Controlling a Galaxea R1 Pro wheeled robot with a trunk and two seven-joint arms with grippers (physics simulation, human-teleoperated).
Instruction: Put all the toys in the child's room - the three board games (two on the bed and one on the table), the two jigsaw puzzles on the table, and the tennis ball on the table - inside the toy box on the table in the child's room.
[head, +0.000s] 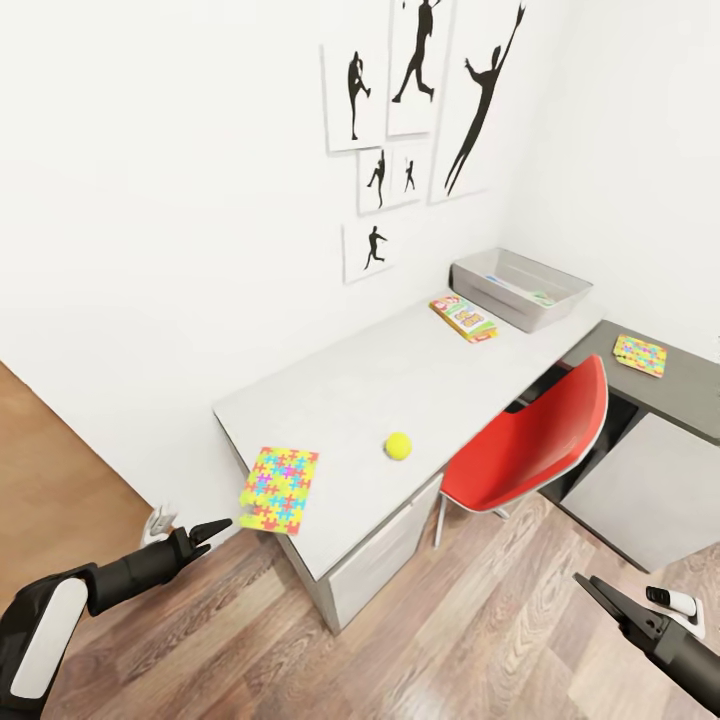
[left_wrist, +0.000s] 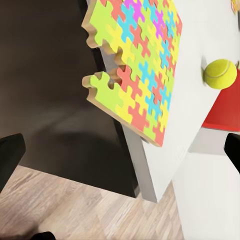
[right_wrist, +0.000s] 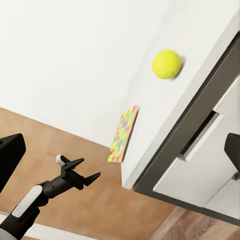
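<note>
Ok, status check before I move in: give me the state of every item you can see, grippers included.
Near jigsaw puzzle: flat on the table, corner overhanging the edge.
Tennis ball: loose on the table.
Board game: on the table beside the toy box, outside it.
Second jigsaw puzzle: flat on the dark cabinet top.
Toy box: open, something flat inside.
Left gripper: open, empty.
Right gripper: open, empty.

A child's room in a home, by every sign: a pale desk (head: 400, 385) stands against white walls, black sports-silhouette prints (head: 420, 110) pinned up at twelve o'clock, a red chair (head: 530, 445) tucked in at four. A bright jigsaw puzzle (head: 279, 489) and a tennis ball (head: 398, 445) lie on the desktop, a grey toy box (head: 520, 288) at two o'clock, wood flooring (head: 450, 620) underneath.
</note>
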